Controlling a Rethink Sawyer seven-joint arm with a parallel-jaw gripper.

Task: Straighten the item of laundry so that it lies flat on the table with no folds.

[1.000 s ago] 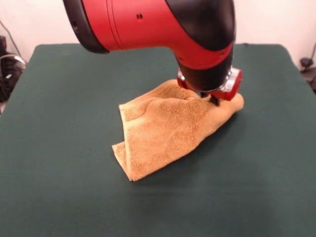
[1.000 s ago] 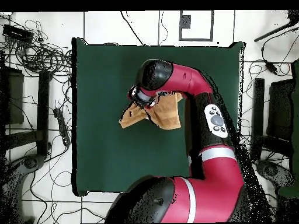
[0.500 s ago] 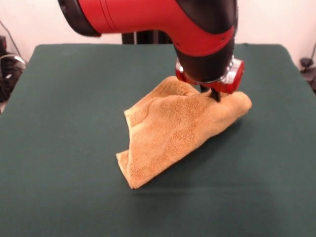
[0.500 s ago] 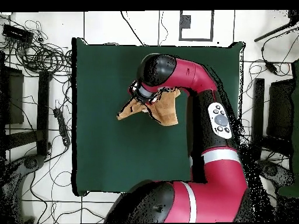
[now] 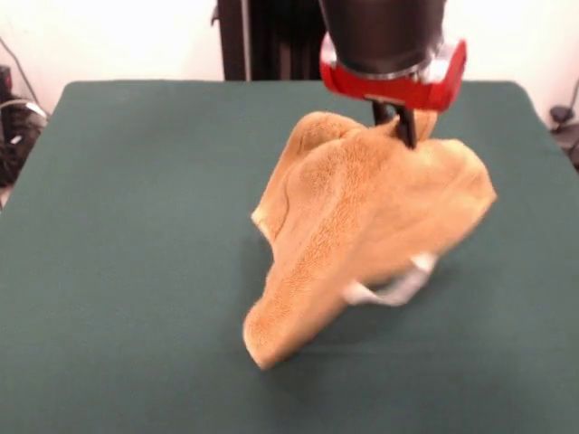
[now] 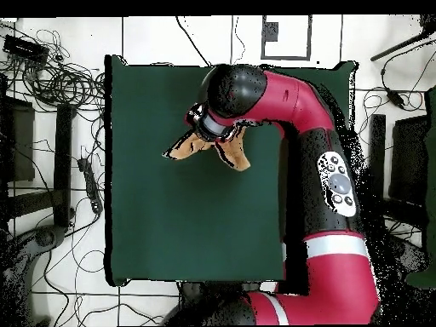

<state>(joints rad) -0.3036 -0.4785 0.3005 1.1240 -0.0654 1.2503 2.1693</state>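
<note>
The towel [image 5: 362,226] hangs bunched from a pinch near its top and is lifted over the middle of the table [image 5: 109,271]; only its lowest corner, at the left of the front view, appears to reach the green cloth, though contact cannot be confirmed. A small white label [image 5: 398,287] is seen dangling at its lower right edge.

The step in hand is judged to be a lift that lets the folds fall open. It would be done well if the cloth were raised until it hangs free, then carried sideways and lowered slowly, so that the trailing corner is laid down first and the rest is drawn out flat behind it (a quick drop would likely heap it again).

The gripper [image 5: 395,125] is seen at the upper right, its dark fingers closed on a fold at the towel's top edge; nothing else is touched by it. In the overhead view the towel [image 6: 228,152] shows partly beneath the arm's wrist.
</note>
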